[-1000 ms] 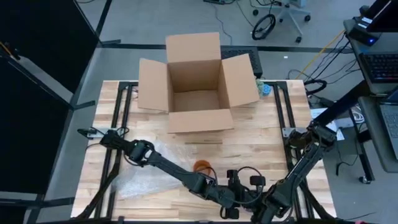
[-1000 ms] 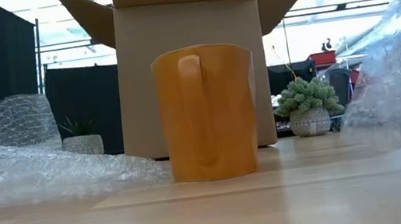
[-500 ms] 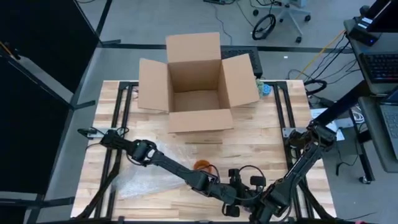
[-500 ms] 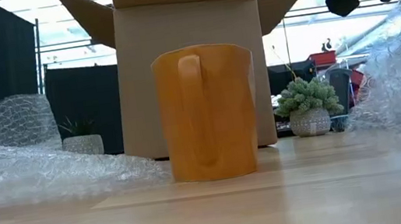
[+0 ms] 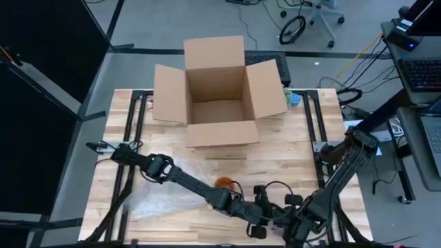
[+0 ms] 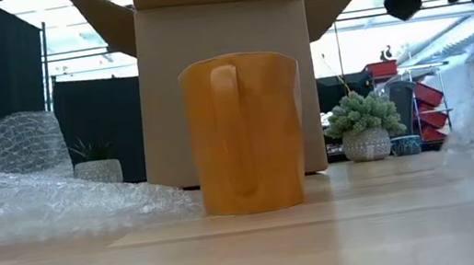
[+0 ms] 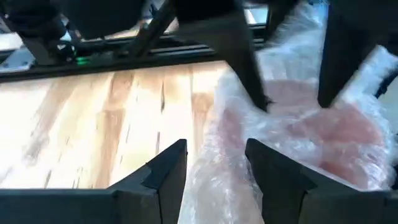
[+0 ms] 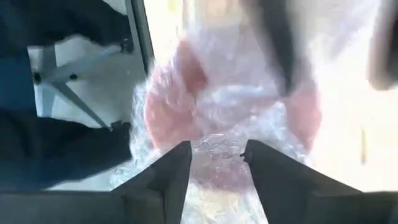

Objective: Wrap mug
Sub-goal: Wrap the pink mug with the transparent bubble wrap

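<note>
An orange mug (image 5: 224, 183) (image 6: 245, 133) stands upright on the wooden table, with its handle toward the near edge. Clear bubble wrap (image 5: 160, 200) lies spread on the table left of the mug. A separate bundle of bubble wrap around a pink thing hangs between my two grippers near the table's near edge, right of the mug. My left gripper (image 7: 216, 163) (image 5: 265, 220) and my right gripper (image 8: 216, 163) (image 5: 286, 222) face each other there, each shut on the wrap. My left gripper pinches bunched bubble wrap (image 7: 214, 146) between its two fingers, several layers, coming roughly level from the table's left. The wrap runs on to the other gripper. My right gripper pinches the bunched wrap (image 8: 217, 149) between its two fingers, several layers, coming from the table's right. The wrap between the grippers is lifted off the table.
An open cardboard box (image 5: 218, 93) stands at the far middle of the table, flaps spread. A small potted plant (image 6: 365, 128) sits beside the box on the right. Bare wood lies between the mug and the box.
My right gripper has gone a little toward the table's right edge and up with the wrap. The raised bundle has drawn away from the mug toward the right. The mug has stayed still.
</note>
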Controlling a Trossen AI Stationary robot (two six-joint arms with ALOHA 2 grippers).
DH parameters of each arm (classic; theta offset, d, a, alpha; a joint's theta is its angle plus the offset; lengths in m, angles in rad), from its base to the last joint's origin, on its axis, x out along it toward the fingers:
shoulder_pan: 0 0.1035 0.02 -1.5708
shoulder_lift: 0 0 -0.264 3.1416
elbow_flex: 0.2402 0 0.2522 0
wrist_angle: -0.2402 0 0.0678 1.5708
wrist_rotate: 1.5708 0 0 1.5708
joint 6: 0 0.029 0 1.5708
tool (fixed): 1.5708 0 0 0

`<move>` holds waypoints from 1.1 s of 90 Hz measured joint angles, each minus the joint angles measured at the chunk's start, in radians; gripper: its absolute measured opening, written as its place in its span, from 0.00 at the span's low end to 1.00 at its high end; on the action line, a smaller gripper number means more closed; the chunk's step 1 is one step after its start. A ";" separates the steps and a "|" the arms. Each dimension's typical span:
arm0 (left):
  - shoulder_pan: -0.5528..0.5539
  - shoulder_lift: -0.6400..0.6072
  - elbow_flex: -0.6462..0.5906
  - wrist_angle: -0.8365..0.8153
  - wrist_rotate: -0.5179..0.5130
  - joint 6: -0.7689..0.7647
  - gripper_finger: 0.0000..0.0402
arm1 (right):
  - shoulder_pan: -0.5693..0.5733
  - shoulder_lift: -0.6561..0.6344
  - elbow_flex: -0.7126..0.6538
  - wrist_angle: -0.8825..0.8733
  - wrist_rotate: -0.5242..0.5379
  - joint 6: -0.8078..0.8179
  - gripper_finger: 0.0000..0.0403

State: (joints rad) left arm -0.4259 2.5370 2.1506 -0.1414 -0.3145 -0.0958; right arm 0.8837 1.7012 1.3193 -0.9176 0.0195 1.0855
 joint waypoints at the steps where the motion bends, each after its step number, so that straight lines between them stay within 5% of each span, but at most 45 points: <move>1: 0.000 0.000 0.000 0.000 0.000 0.000 0.38 | 0.000 0.000 0.000 -0.001 0.003 -0.001 0.38; 46: 0.000 0.001 -0.001 0.028 0.002 0.000 0.38 | 0.022 -0.140 -0.001 0.020 0.062 0.021 0.37; 60: 0.000 0.001 -0.001 0.027 -0.001 -0.001 0.38 | 0.039 -0.186 -0.001 -0.111 0.100 0.078 0.37; 70: 0.000 0.001 -0.001 0.028 -0.001 -0.001 0.38 | 0.071 -0.179 -0.003 -0.229 0.166 0.178 0.37; 99: 0.000 0.001 -0.001 0.028 -0.004 -0.002 0.38 | 0.095 -0.061 -0.045 -0.075 0.267 0.196 0.34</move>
State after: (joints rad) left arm -0.4255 2.5378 2.1494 -0.1131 -0.3183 -0.0980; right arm 0.9784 1.6402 1.2745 -0.9930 0.2867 1.2815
